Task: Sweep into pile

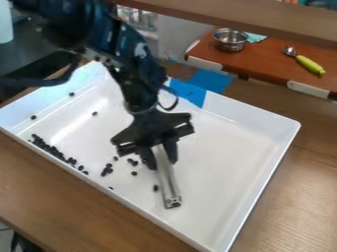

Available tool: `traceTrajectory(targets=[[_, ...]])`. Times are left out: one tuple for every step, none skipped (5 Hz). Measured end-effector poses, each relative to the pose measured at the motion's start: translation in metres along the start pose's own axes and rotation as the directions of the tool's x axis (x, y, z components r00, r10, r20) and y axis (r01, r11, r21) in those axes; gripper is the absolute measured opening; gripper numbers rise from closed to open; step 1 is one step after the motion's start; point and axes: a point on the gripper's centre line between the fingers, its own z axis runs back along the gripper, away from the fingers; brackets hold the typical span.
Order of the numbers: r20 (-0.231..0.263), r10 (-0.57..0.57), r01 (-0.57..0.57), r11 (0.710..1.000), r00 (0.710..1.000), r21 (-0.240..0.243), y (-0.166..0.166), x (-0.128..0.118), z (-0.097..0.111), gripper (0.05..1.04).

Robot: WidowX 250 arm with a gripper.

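The black gripper (162,165) hangs down over the middle of the white tray (253,142), its fingers closed on a grey bar (168,182) that slants down between them, its lower end near the tray floor. The arm comes in from the upper left of the view. The dark beans (50,149) lie inside the tray, most of them in a long, crowded strip beside the wall at the left of the view. More sit in small groups between that strip and the gripper, and one lies just left of the bar's lower part — a few others are scattered singly toward the tray's upper left. The tray rests on a wooden table (296,182), with blue tape (189,92) at its far rim. Beyond it, a reddish-brown board (270,61) holds a metal bowl (230,40), a teal cloth (254,37) and a spoon with a yellow-green handle (309,64).
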Motion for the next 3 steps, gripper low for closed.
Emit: traceTrajectory(targets=[[-0.024,0.029,-0.029,0.999,0.999,0.019,0.018,0.009,0.003,0.365],[-0.013,0.059,-0.058,0.998,0.998,0.035,0.033,0.022,0.006,0.365],[0.024,0.063,-0.064,0.997,0.998,0.051,0.045,0.038,0.005,0.365]])
